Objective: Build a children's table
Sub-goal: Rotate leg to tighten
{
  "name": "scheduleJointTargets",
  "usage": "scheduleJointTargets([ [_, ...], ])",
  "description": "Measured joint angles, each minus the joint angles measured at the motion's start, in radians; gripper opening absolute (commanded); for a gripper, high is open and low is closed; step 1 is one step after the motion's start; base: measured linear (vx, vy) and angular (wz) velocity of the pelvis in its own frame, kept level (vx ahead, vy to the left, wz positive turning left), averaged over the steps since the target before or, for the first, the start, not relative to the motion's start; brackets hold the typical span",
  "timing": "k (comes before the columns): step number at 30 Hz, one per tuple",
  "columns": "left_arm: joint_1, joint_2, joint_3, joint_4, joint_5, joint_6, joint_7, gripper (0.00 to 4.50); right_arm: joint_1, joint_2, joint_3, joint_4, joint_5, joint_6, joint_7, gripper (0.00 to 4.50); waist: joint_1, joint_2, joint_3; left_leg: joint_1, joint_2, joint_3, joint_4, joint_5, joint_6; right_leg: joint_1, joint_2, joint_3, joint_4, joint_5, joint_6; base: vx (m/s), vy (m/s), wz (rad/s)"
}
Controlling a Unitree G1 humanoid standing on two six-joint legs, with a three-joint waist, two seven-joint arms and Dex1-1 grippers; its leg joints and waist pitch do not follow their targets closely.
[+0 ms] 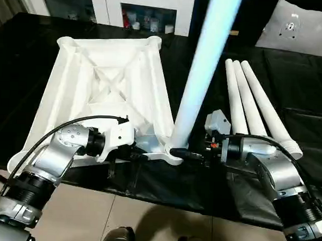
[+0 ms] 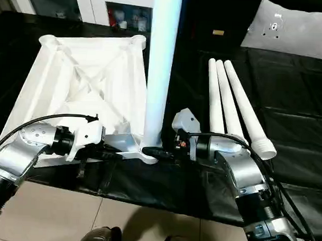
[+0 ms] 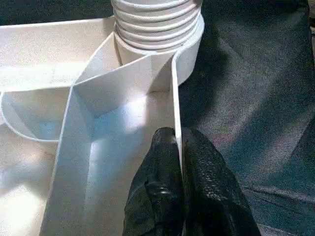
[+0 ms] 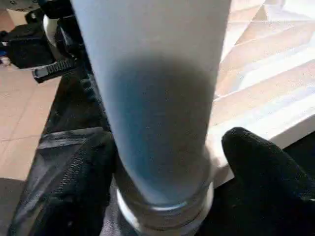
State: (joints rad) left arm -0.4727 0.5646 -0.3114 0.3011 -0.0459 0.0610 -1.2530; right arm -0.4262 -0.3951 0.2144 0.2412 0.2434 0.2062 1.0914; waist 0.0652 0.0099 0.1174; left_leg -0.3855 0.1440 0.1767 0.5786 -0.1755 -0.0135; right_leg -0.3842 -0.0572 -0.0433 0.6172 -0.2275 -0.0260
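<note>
Right end effector (image 2: 161, 153): fingers (image 4: 261, 167) straddle the base of the upright leg (image 2: 162, 57), one each side, just at the threaded collar; whether they press the leg or stand a hair off it I cannot tell. No plain grip on show

Left end effector (image 3: 181, 177): narrow, pinched on a thin rib wall of the table top (image 1: 106, 84), close beside the near corner socket (image 1: 173, 152). It looks to be steadying the top

The upright leg stands in that near corner socket, long axis near vertical, rising out of the top of the picture. Threads visible above the socket rim in the left wrist view, so my reading is it is not fully seated

Table top lies underside up on the black counter (image 1: 289, 88), ribs showing, far corner sockets empty

Three spare legs (image 2: 230, 104) lie side by side on the counter, well off to the robot's right of the top, long axes running away from the robot

Key relation: leg base sits directly between the right fingers, the right arm nearer; the next move likely turns on a twist about the vertical axis while the left holds the top from spinning
</note>
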Motion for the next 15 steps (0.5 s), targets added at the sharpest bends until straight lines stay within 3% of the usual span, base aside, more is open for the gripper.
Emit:
scheduleJointTargets([
  [5, -0.003, -0.001, -0.001, 0.009, 0.000, -0.007, -0.001, 0.00, 0.000, 0.002, 0.005, 0.007, 0.000, 0.000, 0.007, 2.85, 0.000, 0.000, 0.000, 0.000, 0.000, 0.000, 0.001, 0.000, 0.000, 0.000, 0.000, 0.000, 0.001, 0.000, 0.000, 0.000, 0.000, 0.00],
  [15, -0.006, -0.001, -0.001, 0.020, 0.000, -0.020, -0.003, 0.00, 0.000, 0.002, 0.006, 0.006, 0.000, 0.001, 0.009, 2.65, 0.000, 0.000, 0.000, 0.000, 0.001, 0.000, 0.004, 0.000, 0.000, 0.000, 0.000, 0.000, 0.004, 0.000, 0.000, 0.000, 0.000, 0.00],
])
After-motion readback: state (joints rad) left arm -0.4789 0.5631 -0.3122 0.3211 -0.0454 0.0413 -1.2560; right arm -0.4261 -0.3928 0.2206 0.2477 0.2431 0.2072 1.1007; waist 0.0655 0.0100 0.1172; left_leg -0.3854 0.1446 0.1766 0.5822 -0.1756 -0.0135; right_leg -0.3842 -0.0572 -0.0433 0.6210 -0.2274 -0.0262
